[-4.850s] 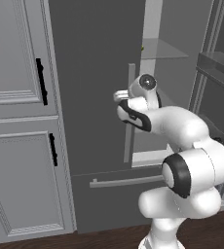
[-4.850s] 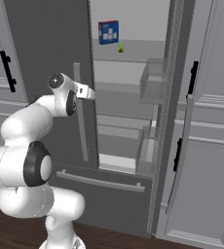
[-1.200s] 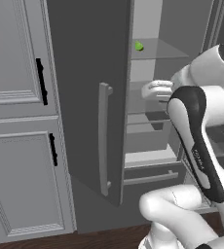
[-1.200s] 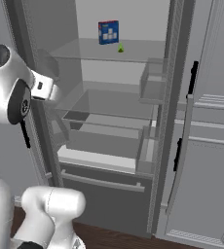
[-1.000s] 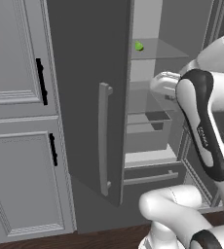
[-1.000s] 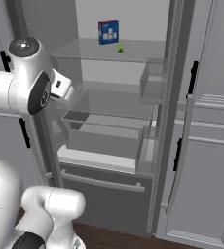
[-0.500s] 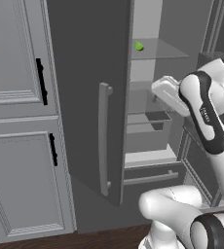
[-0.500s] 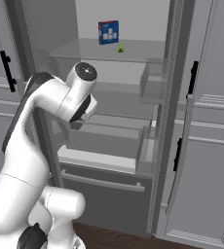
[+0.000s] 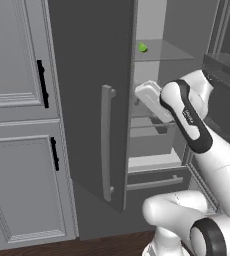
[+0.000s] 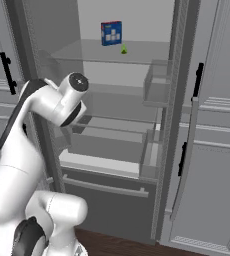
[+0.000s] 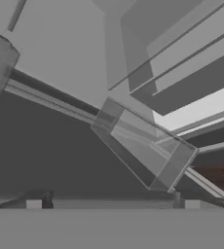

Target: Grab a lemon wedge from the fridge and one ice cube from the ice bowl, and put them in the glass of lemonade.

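One risk stands out: your gripper, jaws spread wide and empty, sits low among the fridge bins, while the lemon wedge lies on the top shelf beside the blue carton. Raising the hand carelessly could strike a shelf edge.

Claw fingertips barely visible; lemon wedge tiny.

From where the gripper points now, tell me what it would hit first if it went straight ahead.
Probably the clear door bin on the fridge: in the hand view it sits dead ahead of the open gripper, with the grey inner wall behind. Depth is hard to judge. The lemon wedge lies on a higher shelf, off this line.
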